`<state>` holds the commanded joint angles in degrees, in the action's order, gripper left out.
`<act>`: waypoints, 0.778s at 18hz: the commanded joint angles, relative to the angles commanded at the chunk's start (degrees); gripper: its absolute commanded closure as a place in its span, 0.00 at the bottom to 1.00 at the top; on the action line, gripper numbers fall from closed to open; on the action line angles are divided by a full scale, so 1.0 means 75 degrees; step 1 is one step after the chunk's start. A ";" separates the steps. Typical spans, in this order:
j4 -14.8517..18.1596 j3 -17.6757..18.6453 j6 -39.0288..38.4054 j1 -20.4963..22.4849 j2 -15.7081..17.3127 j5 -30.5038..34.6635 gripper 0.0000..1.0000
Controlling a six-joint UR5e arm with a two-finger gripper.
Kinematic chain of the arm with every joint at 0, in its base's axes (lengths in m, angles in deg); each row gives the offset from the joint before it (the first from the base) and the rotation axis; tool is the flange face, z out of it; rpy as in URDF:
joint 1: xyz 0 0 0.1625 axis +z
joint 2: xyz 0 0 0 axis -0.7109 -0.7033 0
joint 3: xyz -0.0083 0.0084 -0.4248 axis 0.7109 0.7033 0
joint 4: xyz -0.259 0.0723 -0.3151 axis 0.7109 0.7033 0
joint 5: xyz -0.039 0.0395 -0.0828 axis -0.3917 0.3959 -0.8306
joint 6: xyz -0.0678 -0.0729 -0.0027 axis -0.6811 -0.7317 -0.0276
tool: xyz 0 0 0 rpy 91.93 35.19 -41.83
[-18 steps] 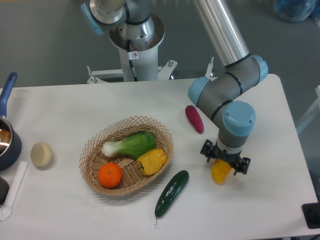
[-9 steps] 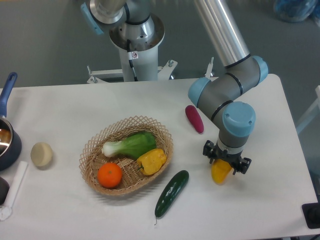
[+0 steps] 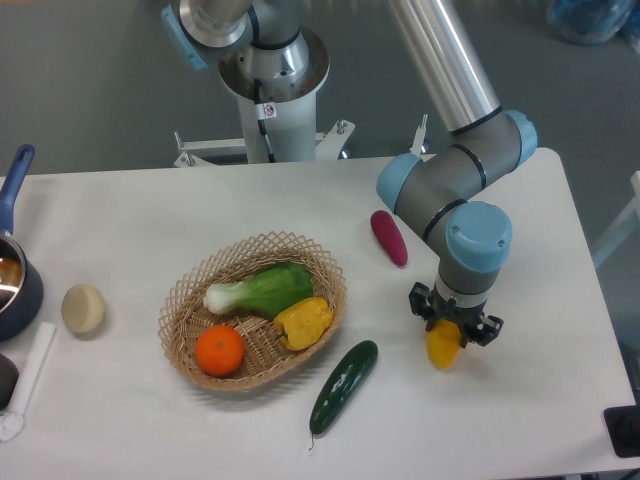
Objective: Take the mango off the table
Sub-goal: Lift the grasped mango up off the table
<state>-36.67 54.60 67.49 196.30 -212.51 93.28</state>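
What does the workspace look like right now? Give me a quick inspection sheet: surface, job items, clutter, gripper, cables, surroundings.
Surface: white table, flat, no spills seen.
Job's things: mango at right front, its upper part hidden under the gripper; whether it is off the table cannot be told.
Clutter: wicker basket holding an orange, a yellow bell pepper and a leafy green; cucumber in front of the basket; purple vegetable; pale round item and blue pot at left edge.
Gripper: gripper directly over the mango, fingers around it; closure unclear.
Cables: black cable at the robot base behind the table.
Surroundings: robot base pedestal behind the table, grey floor.
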 joint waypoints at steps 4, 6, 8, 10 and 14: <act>0.0012 -0.0070 -0.0012 0.0000 0.0175 -0.0023 0.64; 0.0035 -0.0105 -0.0035 -0.0012 0.0549 -0.0105 0.64; 0.0035 -0.0129 -0.0117 -0.0023 0.0971 -0.0536 0.64; 0.0035 -0.0222 -0.0338 -0.0012 0.1381 -0.1169 0.64; 0.0035 -0.0503 -0.1427 -0.0035 0.1921 -0.2248 0.64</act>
<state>-36.41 50.83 56.79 196.04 -198.11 76.42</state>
